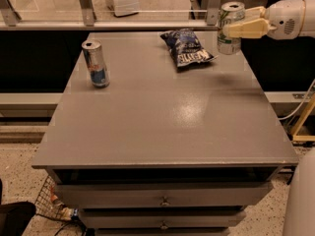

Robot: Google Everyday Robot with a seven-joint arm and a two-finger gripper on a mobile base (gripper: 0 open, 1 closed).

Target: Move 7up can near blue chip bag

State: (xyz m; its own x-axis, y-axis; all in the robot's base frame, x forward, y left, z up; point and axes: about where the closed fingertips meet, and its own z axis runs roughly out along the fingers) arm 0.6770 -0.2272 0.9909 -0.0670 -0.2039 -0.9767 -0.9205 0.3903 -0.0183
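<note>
Holding 7up can [228, 44] tight w/ claw [232, 29], up at far right. Hanging in the air, upright, over back right corner of worktop [162, 122]. Just right of blue chip bag [187, 47], not touching. Other tall slim can [96, 63] way over on left, well apart.

Prob. last step: put down by bag. Could go bad tho:
- Might fall off the side if let go too far right, bc so close to edge.
- Might tip & roll if dropped from up high.
- Might bump or squash bag if brought down too far left.
</note>
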